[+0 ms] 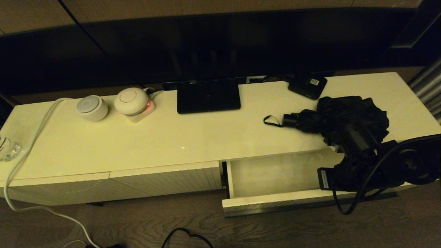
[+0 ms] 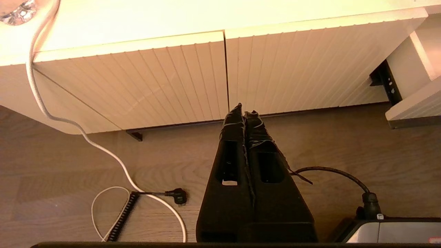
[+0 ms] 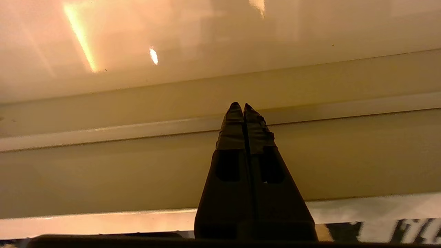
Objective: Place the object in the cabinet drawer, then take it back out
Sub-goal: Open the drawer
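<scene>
The black folding umbrella (image 1: pixel 348 115) lies on the cabinet top at the right, its handle (image 1: pixel 291 120) and wrist loop (image 1: pixel 272 120) pointing left. Below it the cream cabinet drawer (image 1: pixel 268 175) stands pulled out with nothing showing in its visible part. My right arm (image 1: pixel 365 162) hangs over the drawer's right end and covers the umbrella's near edge. In the right wrist view the right gripper (image 3: pixel 244 106) is shut and empty, above the drawer's inside (image 3: pixel 137 172). The left gripper (image 2: pixel 244 107) is shut and empty, high above the floor before the closed fronts.
A flat black stand (image 1: pixel 208 96) and a small black box with a white label (image 1: pixel 307 85) sit at the back of the top. Two white round devices (image 1: pixel 91 107) and a white cable (image 1: pixel 31 144) lie at the left. Closed ribbed fronts (image 2: pixel 172 79) adjoin the drawer (image 2: pixel 417 106).
</scene>
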### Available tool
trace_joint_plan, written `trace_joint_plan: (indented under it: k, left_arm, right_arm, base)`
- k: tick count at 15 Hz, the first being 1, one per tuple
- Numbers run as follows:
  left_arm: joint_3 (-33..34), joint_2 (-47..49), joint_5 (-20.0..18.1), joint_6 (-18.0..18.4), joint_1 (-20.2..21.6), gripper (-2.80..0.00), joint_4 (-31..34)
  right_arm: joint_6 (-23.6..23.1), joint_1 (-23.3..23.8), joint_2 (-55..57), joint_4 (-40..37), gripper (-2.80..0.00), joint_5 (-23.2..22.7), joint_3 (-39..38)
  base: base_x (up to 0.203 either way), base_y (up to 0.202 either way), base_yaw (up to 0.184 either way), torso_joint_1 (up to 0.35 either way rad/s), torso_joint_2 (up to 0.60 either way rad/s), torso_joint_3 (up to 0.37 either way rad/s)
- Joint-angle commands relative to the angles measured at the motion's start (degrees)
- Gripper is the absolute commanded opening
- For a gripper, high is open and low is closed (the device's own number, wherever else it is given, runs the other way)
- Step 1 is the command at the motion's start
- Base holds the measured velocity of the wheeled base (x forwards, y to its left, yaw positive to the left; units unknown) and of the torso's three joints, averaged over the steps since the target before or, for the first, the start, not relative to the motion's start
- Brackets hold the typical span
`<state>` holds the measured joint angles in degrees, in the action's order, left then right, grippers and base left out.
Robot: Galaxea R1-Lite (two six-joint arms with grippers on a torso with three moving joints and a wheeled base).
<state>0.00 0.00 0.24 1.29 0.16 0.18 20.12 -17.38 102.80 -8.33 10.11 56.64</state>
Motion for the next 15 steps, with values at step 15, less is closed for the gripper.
trace_joint_plan:
  k: [15]
  left_arm:
    - [0.18, 0.0, 0.02, 0.03, 0.02, -2.8, -0.01]
  right_arm:
    - [-7.26, -1.56, 2.31, -13.17, -2.8, -1.93, -2.72]
  base:
    - [0.0, 0.0, 0.0, 0.0, 0.0, 0.0]
